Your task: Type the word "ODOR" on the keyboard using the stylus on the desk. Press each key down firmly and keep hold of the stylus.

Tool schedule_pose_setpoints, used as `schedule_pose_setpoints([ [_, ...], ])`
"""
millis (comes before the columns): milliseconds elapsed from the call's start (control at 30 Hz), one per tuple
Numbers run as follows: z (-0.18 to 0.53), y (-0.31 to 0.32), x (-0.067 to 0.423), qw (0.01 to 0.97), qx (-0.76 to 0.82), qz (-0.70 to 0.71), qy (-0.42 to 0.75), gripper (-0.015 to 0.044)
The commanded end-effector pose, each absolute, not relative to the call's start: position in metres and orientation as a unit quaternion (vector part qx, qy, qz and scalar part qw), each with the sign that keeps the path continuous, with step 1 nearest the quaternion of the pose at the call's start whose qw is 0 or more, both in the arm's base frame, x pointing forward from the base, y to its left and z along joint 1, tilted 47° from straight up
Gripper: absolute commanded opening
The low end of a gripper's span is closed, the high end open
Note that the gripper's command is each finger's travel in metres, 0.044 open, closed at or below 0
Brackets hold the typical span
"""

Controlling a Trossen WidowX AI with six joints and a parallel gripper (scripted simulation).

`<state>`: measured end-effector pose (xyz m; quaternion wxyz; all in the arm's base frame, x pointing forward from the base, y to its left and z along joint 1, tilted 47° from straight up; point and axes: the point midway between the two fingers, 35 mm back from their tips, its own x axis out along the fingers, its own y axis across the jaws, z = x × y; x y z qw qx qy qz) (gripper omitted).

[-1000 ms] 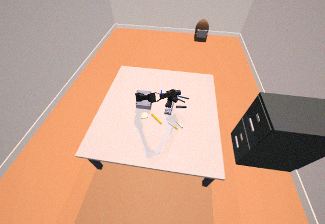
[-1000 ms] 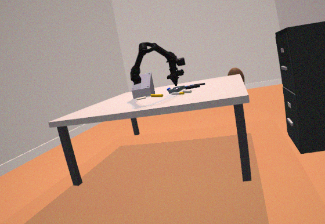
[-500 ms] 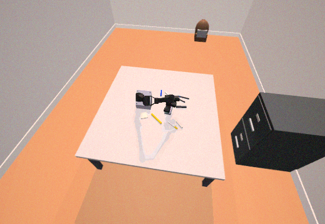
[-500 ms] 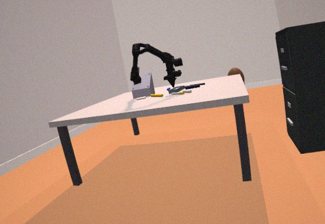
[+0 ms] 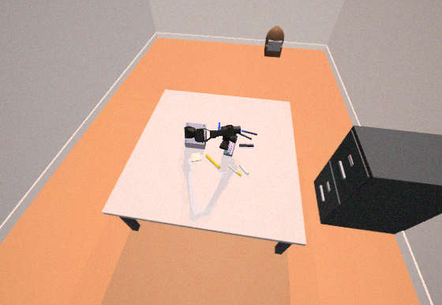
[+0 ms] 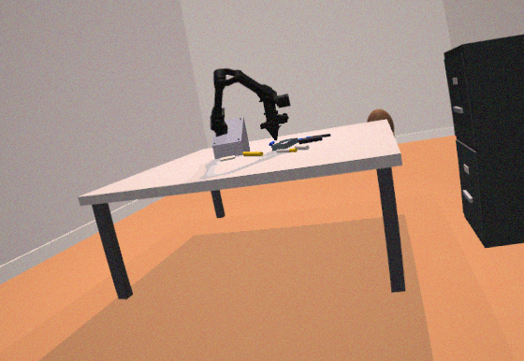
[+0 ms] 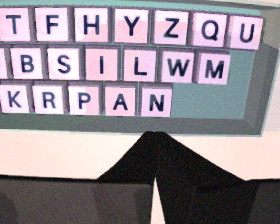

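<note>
The keyboard (image 5: pixel 230 149) (image 6: pixel 284 145) (image 7: pixel 210 102) is a teal tray with pale pink keys. The wrist view shows its rows ending in U, M and N, with the R key (image 7: pixel 48 100) at the left; no D or O key is in that view. My gripper (image 6: pixel 275 138) (image 7: pixel 153 141) is shut and empty, its tips low above the desk area, just outside the keyboard's edge below the N key (image 7: pixel 156 102) in the wrist view. Several pen-like sticks lie on the desk; which one is the stylus I cannot tell.
A thick yellow stick (image 5: pixel 213 161) (image 6: pixel 253 153), a white stick with a yellow end (image 5: pixel 234 171), a white stick (image 5: pixel 244 170) and a black stick (image 5: pixel 246 145) lie around the keyboard. Thin dark sticks and a blue one (image 5: pixel 219 126) lie behind. A pale square (image 5: pixel 196 157) lies near the grey base box (image 6: pixel 229 148).
</note>
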<state>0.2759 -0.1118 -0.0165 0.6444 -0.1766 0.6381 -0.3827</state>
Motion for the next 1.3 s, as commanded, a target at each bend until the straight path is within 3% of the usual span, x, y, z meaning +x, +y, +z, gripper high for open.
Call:
schedule_pose_setpoints([
  [0,-0.018,-0.110,0.275,0.645,-0.175,-0.383,0.638,0.0000],
  [333,-0.074,-0.059,0.296,0.646,-0.173,-0.382,0.638,0.0000],
  [767,-0.074,-0.059,0.296,0.646,-0.173,-0.382,0.638,0.0000],
  [967,-0.034,-0.017,0.303,0.646,-0.172,-0.381,0.638,0.0000],
  [1267,-0.037,-0.018,0.303,0.647,-0.173,-0.381,0.638,0.0000],
])
